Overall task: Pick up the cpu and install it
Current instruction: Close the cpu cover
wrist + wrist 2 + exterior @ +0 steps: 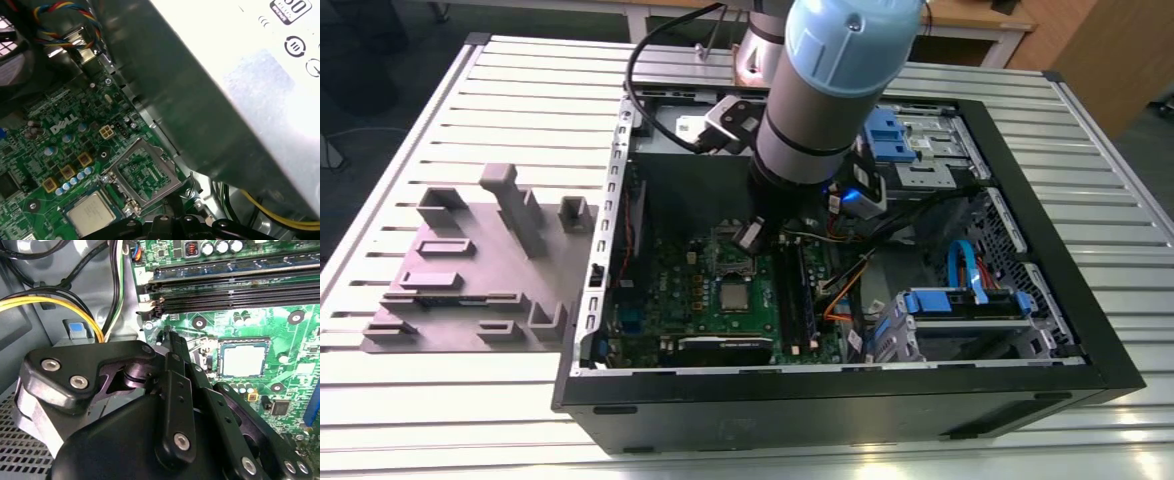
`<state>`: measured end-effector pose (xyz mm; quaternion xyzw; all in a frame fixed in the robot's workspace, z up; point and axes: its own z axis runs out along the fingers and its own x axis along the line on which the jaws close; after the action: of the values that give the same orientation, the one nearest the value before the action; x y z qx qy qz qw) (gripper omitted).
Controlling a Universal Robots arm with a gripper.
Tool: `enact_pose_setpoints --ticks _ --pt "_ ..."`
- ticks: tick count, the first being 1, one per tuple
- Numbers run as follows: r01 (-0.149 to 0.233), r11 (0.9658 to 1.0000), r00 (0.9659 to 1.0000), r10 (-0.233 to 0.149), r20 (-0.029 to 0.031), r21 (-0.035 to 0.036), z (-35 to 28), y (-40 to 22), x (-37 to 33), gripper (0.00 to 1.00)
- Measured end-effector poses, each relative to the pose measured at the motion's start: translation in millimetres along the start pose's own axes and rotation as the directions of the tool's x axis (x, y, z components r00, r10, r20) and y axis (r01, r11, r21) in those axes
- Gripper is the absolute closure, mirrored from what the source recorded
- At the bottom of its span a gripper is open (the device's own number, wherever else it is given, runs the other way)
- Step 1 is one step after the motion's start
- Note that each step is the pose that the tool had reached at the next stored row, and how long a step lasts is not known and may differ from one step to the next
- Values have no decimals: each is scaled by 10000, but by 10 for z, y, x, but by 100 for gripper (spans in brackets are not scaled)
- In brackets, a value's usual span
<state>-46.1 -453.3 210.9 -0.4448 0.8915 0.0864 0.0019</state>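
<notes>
Cpu (pixel 243 361): we see it lying flat in its socket on the green motherboard (pixel 295 340), silver top up; it also shows in the first wrist view (pixel 91 213) and the exterior view (pixel 735 297).
Socket frame (pixel 145 176): we find it swung up and open, just beside the chip.
Gripper (pixel 172 340): we see its black fingers (pixel 176 352) drawn close together with nothing between them, hovering near the socket but apart from the chip.
Arm (pixel 821 100): we see it reaching down into the open computer case (pixel 1067 300).
Memory slots (pixel 235 295): we note them running beside the socket.
Grey fixture (pixel 480 270): we see it on the slatted table (pixel 520 100), at the exterior view's left of the case.
</notes>
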Motion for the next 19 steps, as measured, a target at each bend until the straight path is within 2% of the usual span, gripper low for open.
enact_pose_setpoints --ticks 8,19 --pt "4 10000 10000 -4 1 -1 -59 -25 41 90" --pt "17 10000 10000 -17 -3 -2 -97 -71 96 90"
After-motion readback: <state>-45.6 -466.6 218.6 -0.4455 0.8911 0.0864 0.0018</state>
